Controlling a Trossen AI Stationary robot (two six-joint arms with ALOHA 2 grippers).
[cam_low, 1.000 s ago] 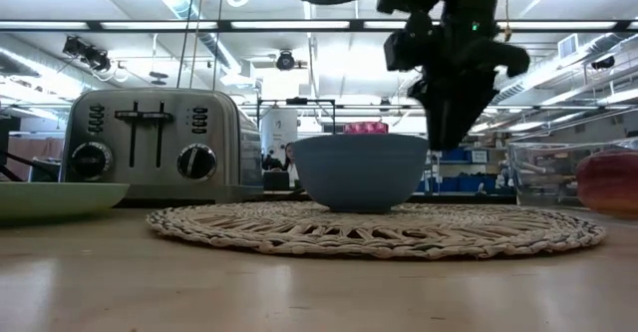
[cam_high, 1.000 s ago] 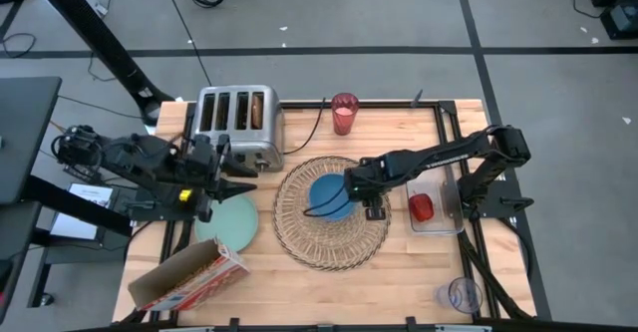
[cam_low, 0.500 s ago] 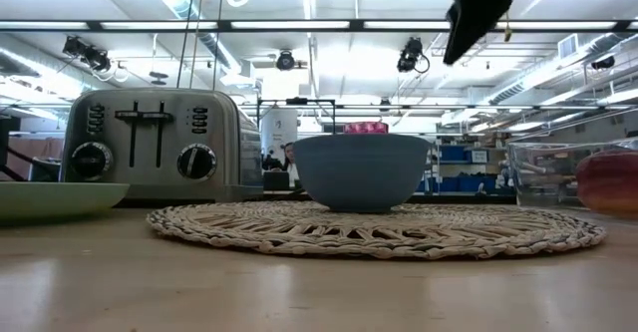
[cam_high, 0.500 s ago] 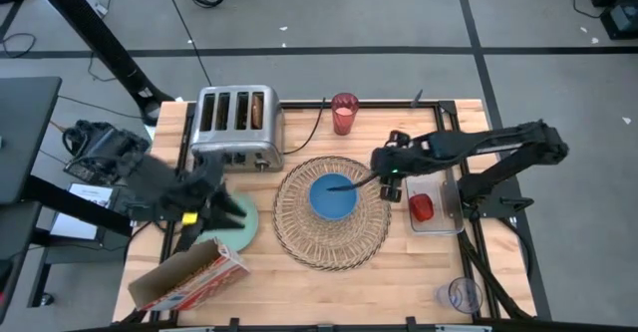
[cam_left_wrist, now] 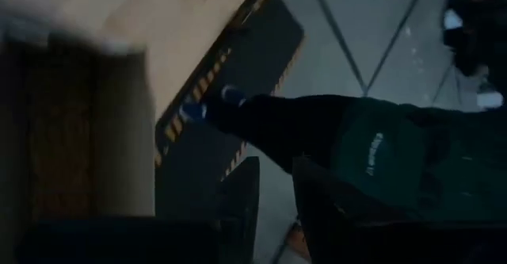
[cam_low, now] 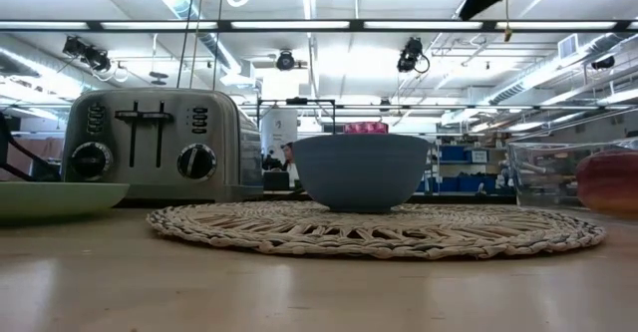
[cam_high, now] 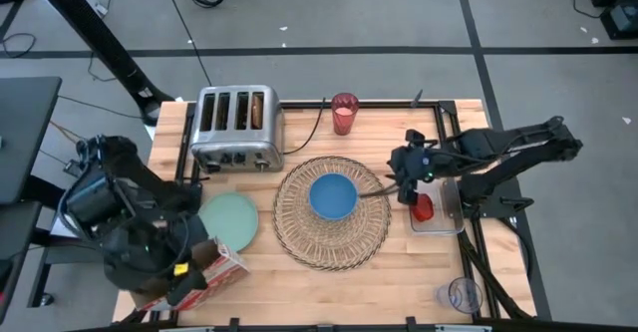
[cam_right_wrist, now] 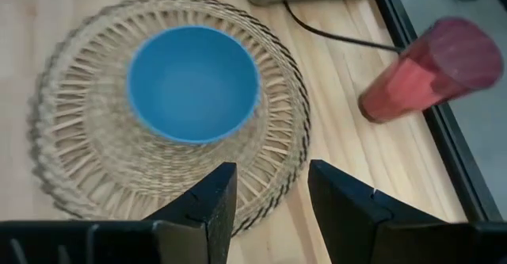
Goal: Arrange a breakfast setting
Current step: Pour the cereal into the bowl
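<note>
Your right pincer [cam_high: 391, 186] has let go of the blue bowl [cam_high: 332, 195] and backed off toward the clear tray [cam_high: 444, 212]. Its fingers sit apart, holding nothing. The bowl now rests empty on the woven mat [cam_high: 332, 212], just ahead of it. A small red fruit [cam_high: 424, 208] lies in the tray. Your left pincer [cam_high: 189, 290] has swung to the table's near edge by the cardboard box [cam_high: 214, 272]; I cannot tell its fingers.

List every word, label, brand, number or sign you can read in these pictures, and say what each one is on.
None can be read.
Flat cardboard box with red print, under the left arm: too small.
Silver slotted toaster's front, dials and buttons: markings too small.
Pale mark on a dark green surface, left wrist view: blurred.
Pink sign behind the blue round bowl: unreadable.
</note>
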